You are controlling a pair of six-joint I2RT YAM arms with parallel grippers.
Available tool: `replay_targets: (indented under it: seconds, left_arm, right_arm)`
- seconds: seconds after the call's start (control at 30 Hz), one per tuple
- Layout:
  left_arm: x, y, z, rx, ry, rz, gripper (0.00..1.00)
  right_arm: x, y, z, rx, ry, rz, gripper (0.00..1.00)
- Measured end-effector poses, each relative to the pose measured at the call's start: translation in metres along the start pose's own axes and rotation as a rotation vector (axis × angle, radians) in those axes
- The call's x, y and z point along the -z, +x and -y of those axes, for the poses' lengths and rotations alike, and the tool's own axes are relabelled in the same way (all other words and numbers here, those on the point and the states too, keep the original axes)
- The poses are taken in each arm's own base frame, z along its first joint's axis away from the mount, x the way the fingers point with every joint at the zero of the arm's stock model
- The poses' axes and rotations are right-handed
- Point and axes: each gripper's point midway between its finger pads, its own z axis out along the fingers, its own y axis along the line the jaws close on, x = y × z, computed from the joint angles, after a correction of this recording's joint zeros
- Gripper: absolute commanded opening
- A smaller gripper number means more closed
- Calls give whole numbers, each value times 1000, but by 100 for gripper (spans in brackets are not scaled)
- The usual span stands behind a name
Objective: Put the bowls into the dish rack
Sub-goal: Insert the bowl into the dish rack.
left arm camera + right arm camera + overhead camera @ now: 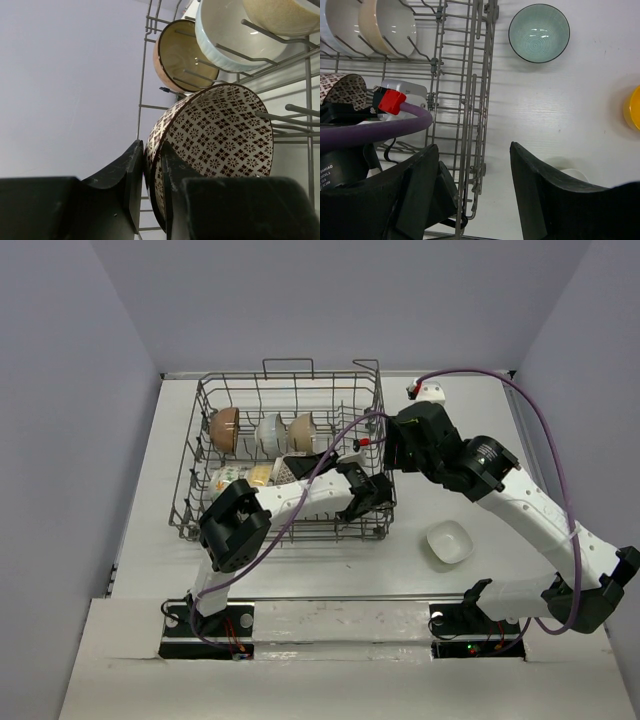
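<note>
Left gripper [372, 492] low inside dish rack [240, 376], near right corner.
Left wrist: fingers [125, 175] straddle rim of patterned bowl [220, 135], on edge against tines [285, 119]; clamped or loose, can't tell. Right wrist: right gripper [474, 147] spread, empty; teal bowl [539, 33] ahead on table [560, 100].

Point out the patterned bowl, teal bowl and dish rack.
brown patterned bowl [220, 135], left wrist view, inner wall
pale teal bowl [539, 33], right wrist view, centre
grey wire dish rack [192, 475], top external view, left wall
</note>
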Motion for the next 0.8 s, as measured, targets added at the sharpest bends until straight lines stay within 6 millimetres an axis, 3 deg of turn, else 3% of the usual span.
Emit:
replay_targets:
  seconds: [0.4, 0.57, 0.8]
  left_arm:
    - [9, -3, 11, -5, 50, 9, 34]
    - [12, -2, 18, 0, 78, 7, 46]
    - [20, -5, 33, 40, 142, 8, 53]
  right_arm:
    - [3, -4, 0, -4, -1, 6, 64]
    - [4, -5, 0, -4, -2, 6, 64]
    - [8, -12, -1, -13, -10, 21, 64]
